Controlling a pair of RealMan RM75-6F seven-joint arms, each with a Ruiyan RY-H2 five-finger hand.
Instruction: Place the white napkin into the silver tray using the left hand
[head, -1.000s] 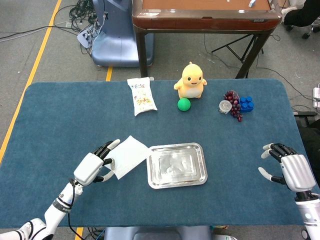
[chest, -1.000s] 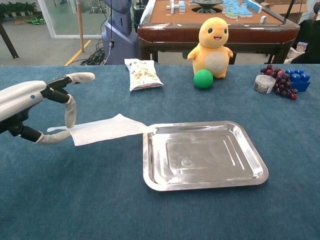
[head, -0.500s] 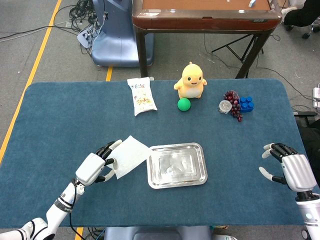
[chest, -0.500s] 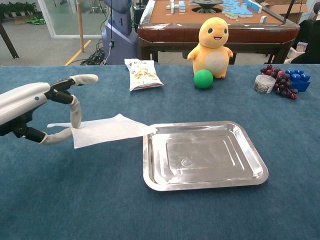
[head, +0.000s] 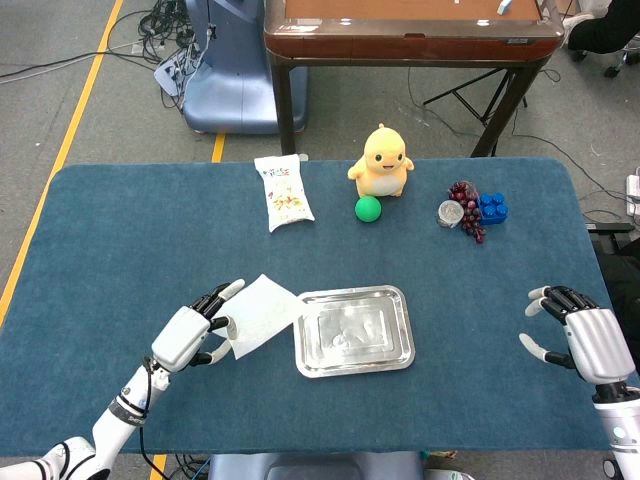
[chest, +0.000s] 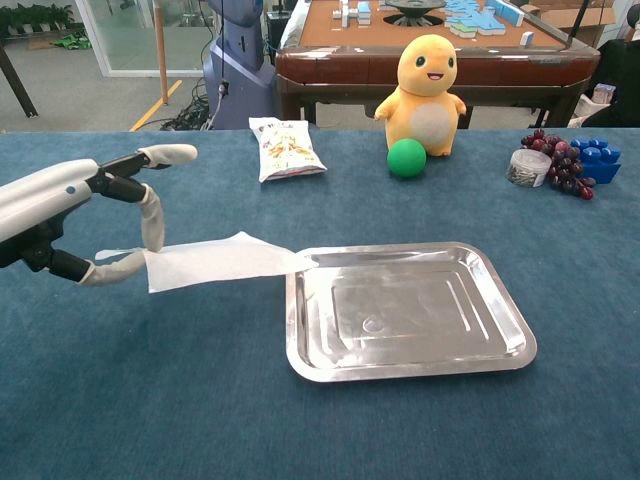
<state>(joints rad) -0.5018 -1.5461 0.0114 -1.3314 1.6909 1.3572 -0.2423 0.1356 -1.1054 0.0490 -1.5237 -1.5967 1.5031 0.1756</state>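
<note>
Pinching the white napkin (chest: 215, 261), left robot hand (chest: 70, 215) beside silver tray (chest: 405, 310)

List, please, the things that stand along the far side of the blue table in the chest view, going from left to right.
snack packet → green ball → yellow duck toy → small round tin → grapes → blue block

The chest view's left edge cuts off the white left hand (chest: 60, 215) at its wrist. The white-and-black right hand (head: 585, 338) shows only in the head view, its forearm leaving the bottom edge.
</note>
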